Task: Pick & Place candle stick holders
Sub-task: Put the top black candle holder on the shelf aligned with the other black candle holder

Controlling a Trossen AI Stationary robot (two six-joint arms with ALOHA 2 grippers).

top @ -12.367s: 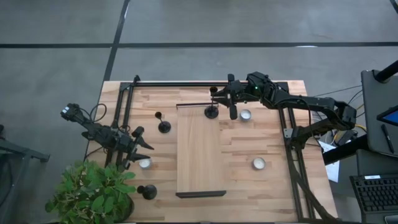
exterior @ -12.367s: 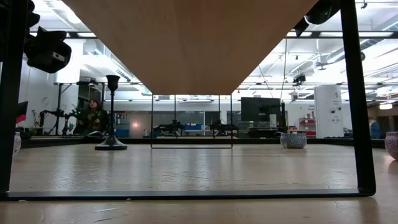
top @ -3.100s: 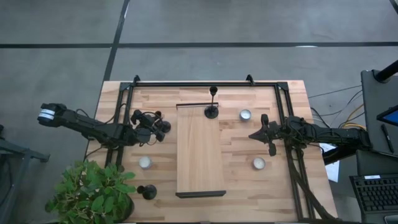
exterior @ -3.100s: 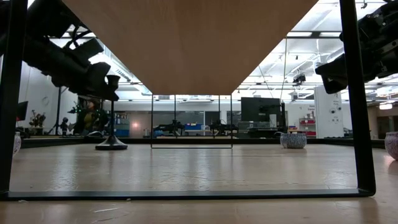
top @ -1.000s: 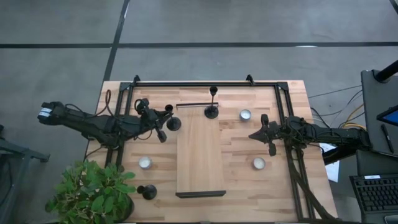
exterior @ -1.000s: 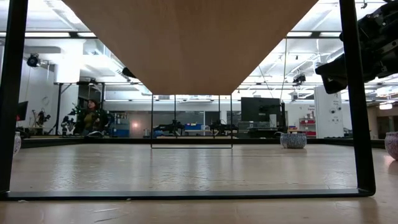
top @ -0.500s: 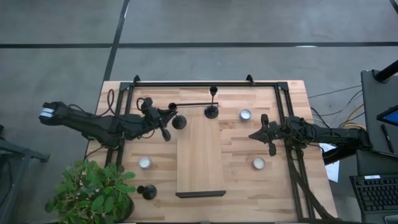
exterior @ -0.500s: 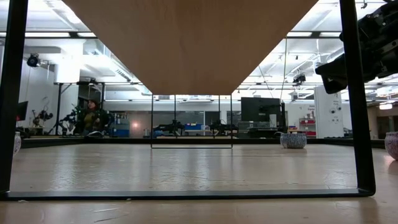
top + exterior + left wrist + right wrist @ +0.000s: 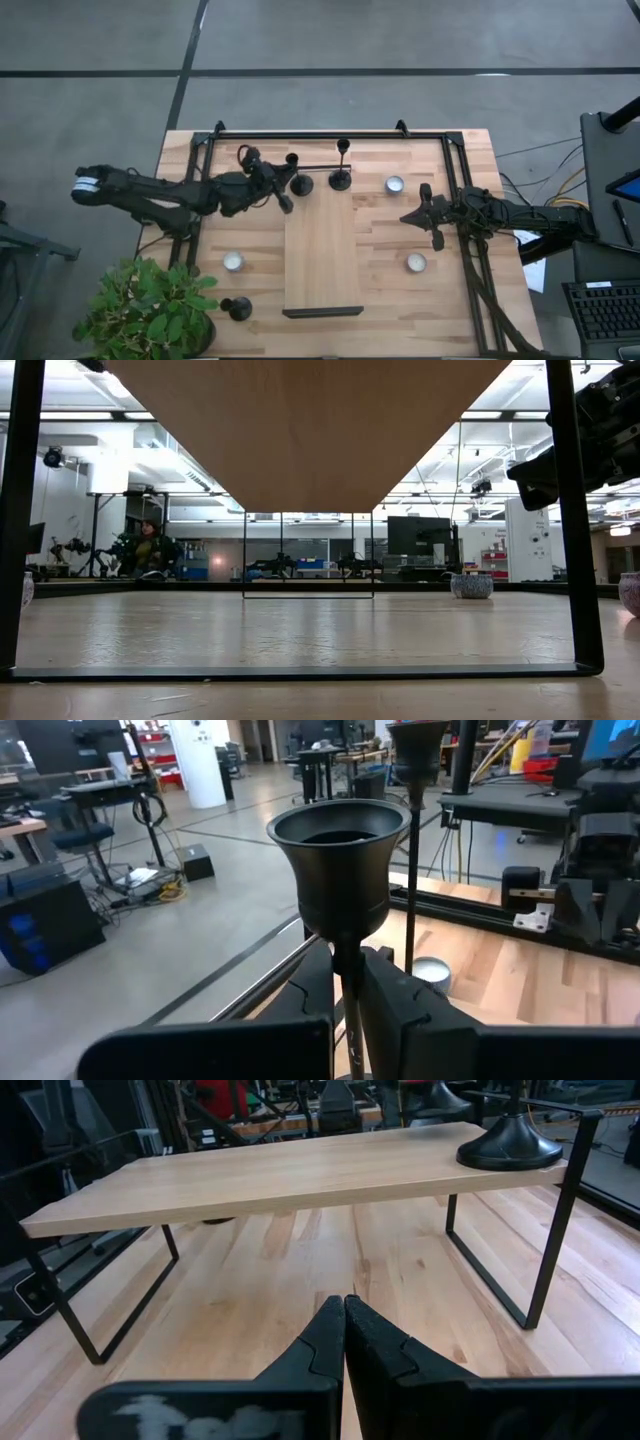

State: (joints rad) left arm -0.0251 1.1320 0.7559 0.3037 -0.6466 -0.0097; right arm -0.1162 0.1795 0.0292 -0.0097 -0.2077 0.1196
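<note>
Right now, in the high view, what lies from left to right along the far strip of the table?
Left end effector → held holder → holder on the shelf → tealight → right end effector.

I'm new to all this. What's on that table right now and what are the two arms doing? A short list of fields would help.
Left gripper: fingers shut on the stem of a carried candle stick holder, at the raised shelf's far-left corner
Right gripper: fingers shut, empty, waiting at the table's right side
Raised shelf: wooden, mid-table
Placed holder: on the shelf's far end
Third holder: on the table, near the plant
Tealights: three, on the table
</note>
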